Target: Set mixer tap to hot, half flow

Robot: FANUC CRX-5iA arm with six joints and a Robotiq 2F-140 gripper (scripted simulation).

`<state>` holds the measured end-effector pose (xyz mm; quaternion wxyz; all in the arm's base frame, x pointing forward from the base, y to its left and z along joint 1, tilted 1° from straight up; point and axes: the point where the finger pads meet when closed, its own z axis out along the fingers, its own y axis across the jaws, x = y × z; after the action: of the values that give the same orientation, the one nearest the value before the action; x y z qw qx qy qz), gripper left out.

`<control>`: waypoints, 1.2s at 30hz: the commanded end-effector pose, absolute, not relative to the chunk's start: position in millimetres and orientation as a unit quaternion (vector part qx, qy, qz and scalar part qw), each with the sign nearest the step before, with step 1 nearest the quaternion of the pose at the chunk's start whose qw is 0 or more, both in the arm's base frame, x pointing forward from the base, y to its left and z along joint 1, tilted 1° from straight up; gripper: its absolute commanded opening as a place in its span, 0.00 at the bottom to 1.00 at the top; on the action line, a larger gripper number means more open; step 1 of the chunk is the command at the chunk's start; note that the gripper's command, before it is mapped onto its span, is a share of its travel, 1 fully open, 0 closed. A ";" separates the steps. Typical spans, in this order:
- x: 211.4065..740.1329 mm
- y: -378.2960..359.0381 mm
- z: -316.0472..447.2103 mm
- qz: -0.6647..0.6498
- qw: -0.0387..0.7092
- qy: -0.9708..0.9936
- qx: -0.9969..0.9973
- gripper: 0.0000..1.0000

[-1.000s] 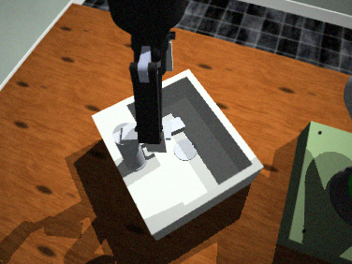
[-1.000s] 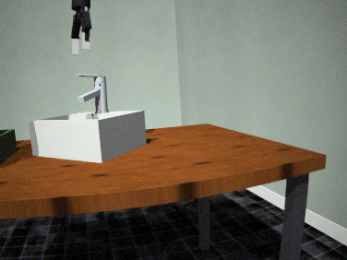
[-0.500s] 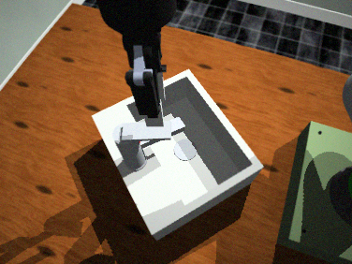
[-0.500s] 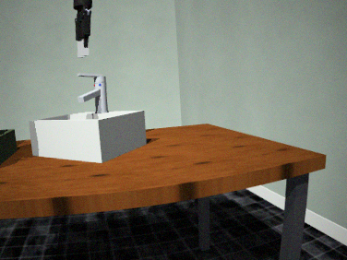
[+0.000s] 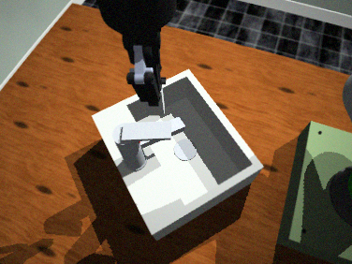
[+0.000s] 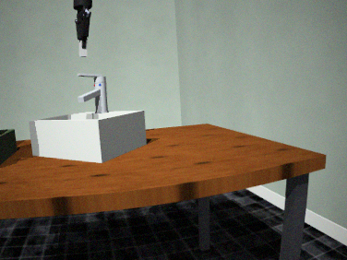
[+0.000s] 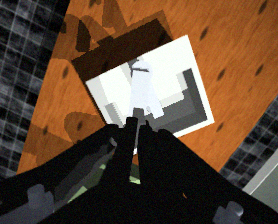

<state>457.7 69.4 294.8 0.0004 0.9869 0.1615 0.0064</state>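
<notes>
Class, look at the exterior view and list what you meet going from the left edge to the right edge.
Dark green box at the left edge → white basin → gripper, shut on nothing, hanging above the tap lever → mixer tap → table's grey leg on the right.

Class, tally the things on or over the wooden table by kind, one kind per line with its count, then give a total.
Basins: 1
Mixer taps: 1
Green boxes: 1
Grippers (shut, hanging over the tap): 1
Total: 4
</notes>
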 end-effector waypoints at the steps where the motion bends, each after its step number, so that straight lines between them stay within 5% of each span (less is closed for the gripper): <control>1: 457.8 69.4 295.0 0.007 0.000 0.161 0.987 0.00; 17: 457.8 69.4 295.0 0.007 0.000 0.161 0.987 0.00; 18: 457.8 69.4 295.0 0.007 0.000 0.161 0.987 0.43; 36: 457.8 69.4 295.0 0.007 0.000 0.161 0.987 0.43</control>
<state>457.7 69.4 294.8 0.0004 0.9869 0.1615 0.0064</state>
